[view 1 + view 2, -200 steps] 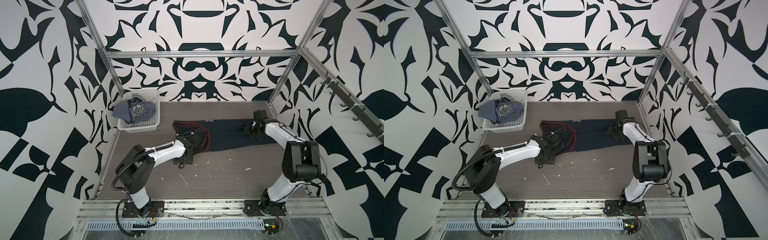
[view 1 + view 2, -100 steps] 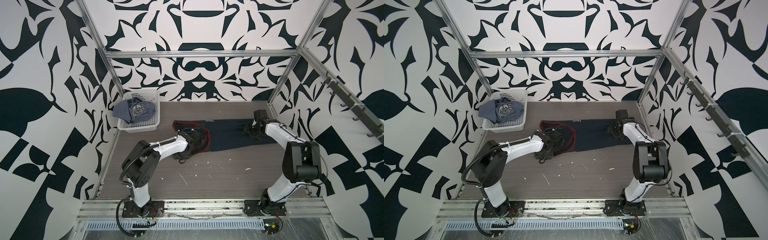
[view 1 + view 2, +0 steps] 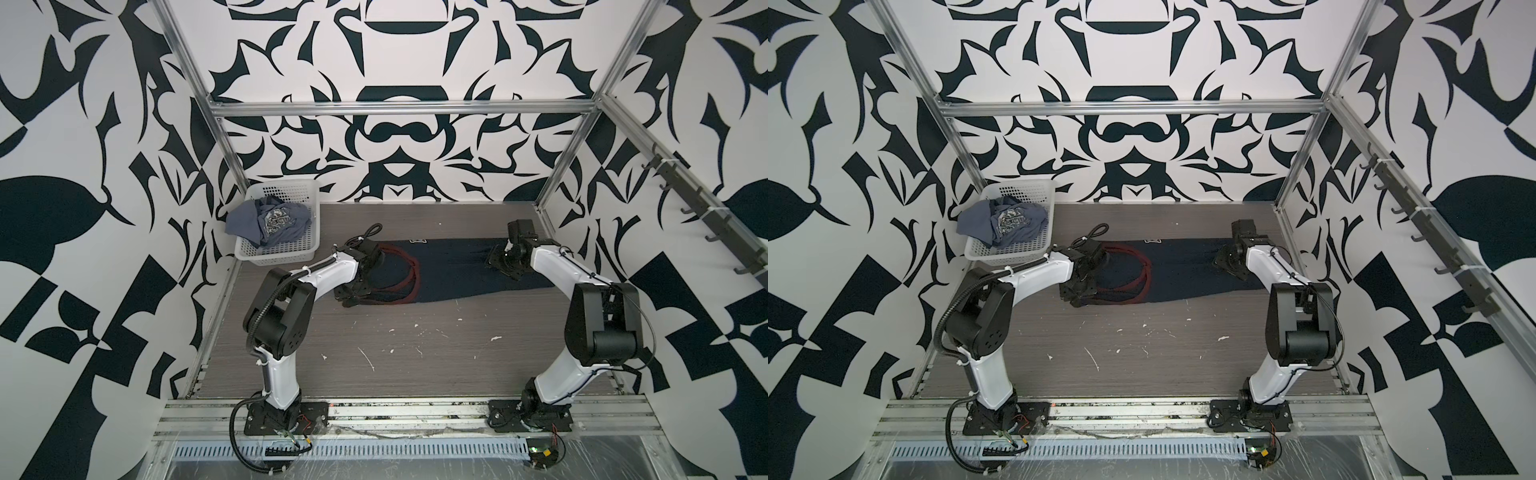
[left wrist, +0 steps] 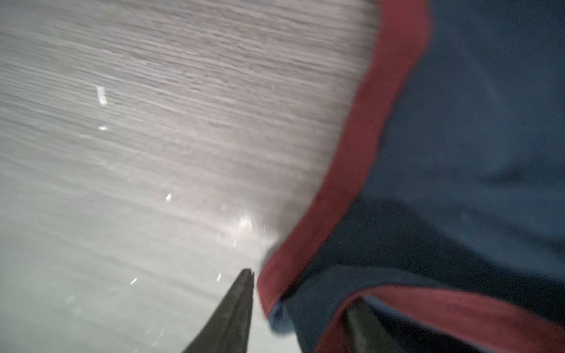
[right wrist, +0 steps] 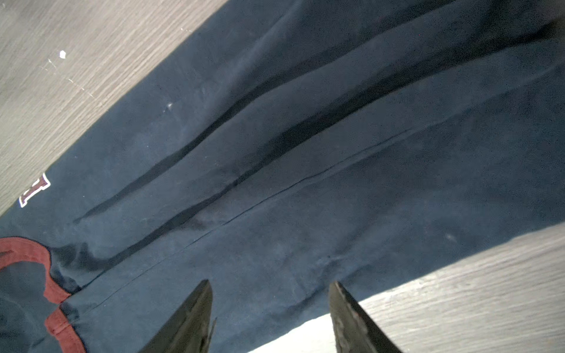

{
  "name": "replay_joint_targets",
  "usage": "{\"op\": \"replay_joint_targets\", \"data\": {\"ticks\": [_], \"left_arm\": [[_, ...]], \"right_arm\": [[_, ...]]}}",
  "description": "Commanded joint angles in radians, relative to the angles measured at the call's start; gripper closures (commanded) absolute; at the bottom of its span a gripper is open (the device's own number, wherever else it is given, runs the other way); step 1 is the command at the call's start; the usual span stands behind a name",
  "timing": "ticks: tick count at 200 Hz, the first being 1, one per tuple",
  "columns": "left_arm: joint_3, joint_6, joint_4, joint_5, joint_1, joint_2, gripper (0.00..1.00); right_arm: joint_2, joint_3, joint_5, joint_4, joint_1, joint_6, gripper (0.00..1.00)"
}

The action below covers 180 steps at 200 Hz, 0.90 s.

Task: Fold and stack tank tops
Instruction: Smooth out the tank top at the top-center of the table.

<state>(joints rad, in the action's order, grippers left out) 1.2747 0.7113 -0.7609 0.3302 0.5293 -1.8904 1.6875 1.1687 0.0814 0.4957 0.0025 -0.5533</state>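
Though blurry, navy top point(image 4: 458, 152) seemingly within left gripper point(image 4: 301, 288)

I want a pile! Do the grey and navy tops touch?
Apart. Both top views show the grey top in the basket, the navy top on the table.

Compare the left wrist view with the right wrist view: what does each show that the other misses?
Left wrist only: the left gripper, fingers apart astride a maroon-trimmed strap end, all blurred. Right wrist only: the right gripper, open over long creases in the navy tank top, plus a white-outlined print fragment at the cloth's edge. Both: the same top with its maroon trim on the wood-grain table.
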Motion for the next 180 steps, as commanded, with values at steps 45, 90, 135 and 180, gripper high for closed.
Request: {"op": "replay_joint_targets", "data": {"ticks": [45,90,135,180], "left_arm": [[0.026,-0.010,0.046,-0.114,-0.097,-0.020,0.33],[-0.019,0.022,0.062,-0.110,-0.141,0.090,0.09],[-0.095,0.060,0.103,-0.134,-0.148,0.184,0.08],[-0.185,0.079,0.242,-0.304,-0.222,0.205,0.03]], "right_arm": [[-0.001,0.005,-0.029,0.004,0.002,0.013,0.35],[0.027,0.041,-0.051,0.038,0.002,0.022,0.36],[0.012,0.032,-0.042,0.042,0.002,0.021,0.36],[0.001,0.031,-0.030,0.044,0.004,0.020,0.37]]}}
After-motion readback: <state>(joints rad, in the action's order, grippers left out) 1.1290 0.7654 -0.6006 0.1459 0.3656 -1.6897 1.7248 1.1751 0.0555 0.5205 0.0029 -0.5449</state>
